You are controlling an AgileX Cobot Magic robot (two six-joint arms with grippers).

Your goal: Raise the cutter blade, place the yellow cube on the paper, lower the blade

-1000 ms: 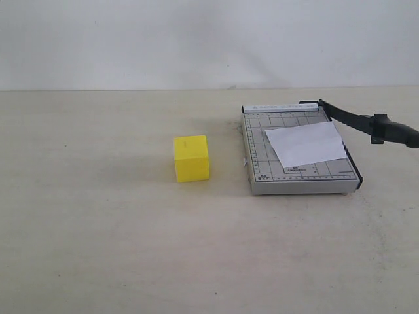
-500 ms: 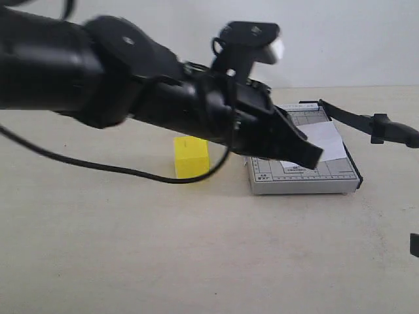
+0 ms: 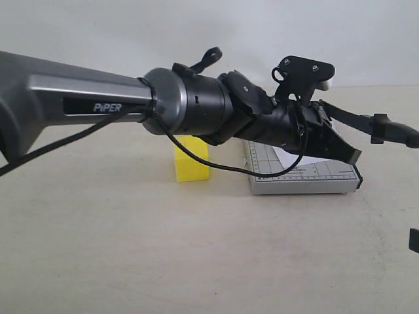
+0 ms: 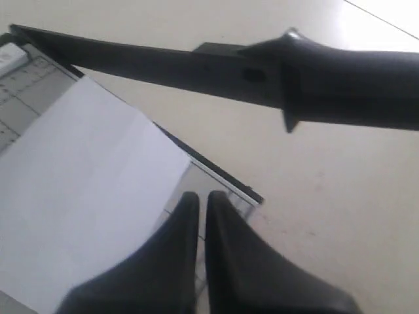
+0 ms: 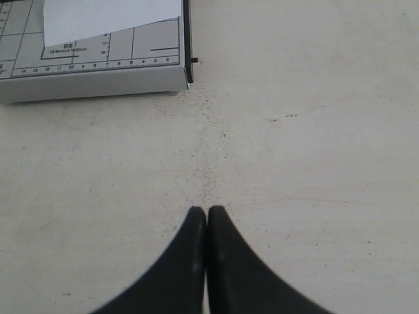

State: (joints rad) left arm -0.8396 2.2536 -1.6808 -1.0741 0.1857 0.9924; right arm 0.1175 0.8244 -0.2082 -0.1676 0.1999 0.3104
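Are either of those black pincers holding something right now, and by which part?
Nothing is held. The left jaws are shut empty beside the paper, clear of the blade; the right jaws are shut empty above the table.

Beige table (image 3: 98, 248), white wall (image 3: 131, 33)

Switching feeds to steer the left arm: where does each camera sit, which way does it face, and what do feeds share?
Exterior: off the arms, looking across the table; the left arm spans it toward the cutter board, partly hiding the yellow cube.
Left wrist: above the paper, facing the raised cutter blade; left end effector shows.
Right wrist: over the table, facing the cutter board's corner; right end effector shows.
Shared: cutter board and paper.
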